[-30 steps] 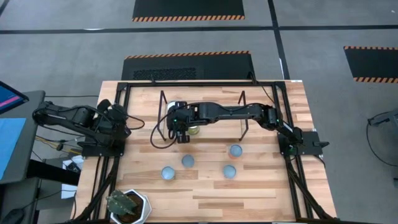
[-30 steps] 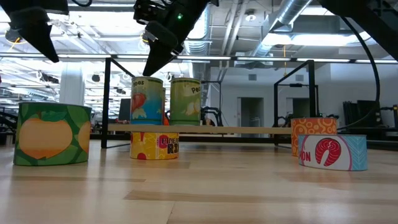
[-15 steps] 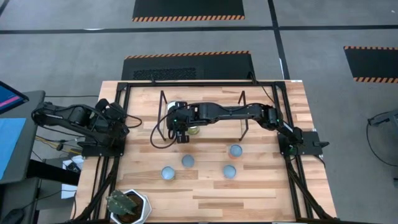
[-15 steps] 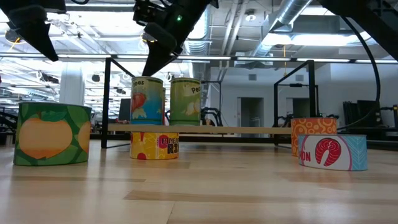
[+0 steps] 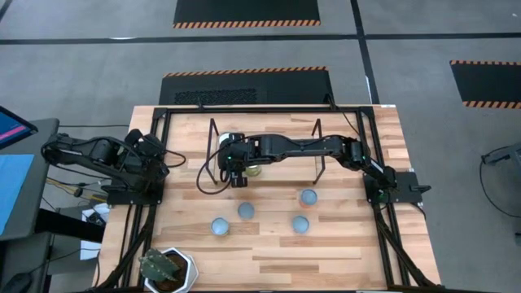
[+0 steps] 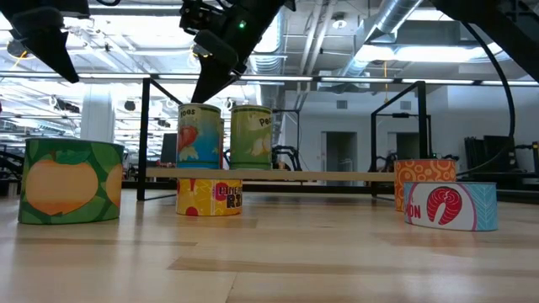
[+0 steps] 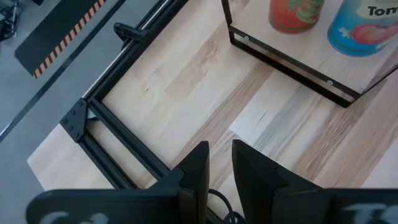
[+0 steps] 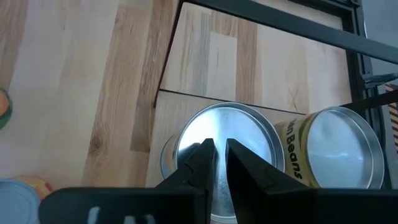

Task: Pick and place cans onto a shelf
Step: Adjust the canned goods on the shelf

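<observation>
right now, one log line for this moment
right gripper: above cans on shelf | left gripper: idle at table edge | four cans off shelf

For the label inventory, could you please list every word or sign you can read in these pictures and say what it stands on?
"Tom", cut off by the frame: blue can on the shelf.
"Beans", start hidden: yellow-green can.
"Pe", cut off: green can.
"RA" over blurred words: yellow can.
Fish picture, lettering cut off: pale-blue can.
Other cans: unreadable or no text.
</observation>
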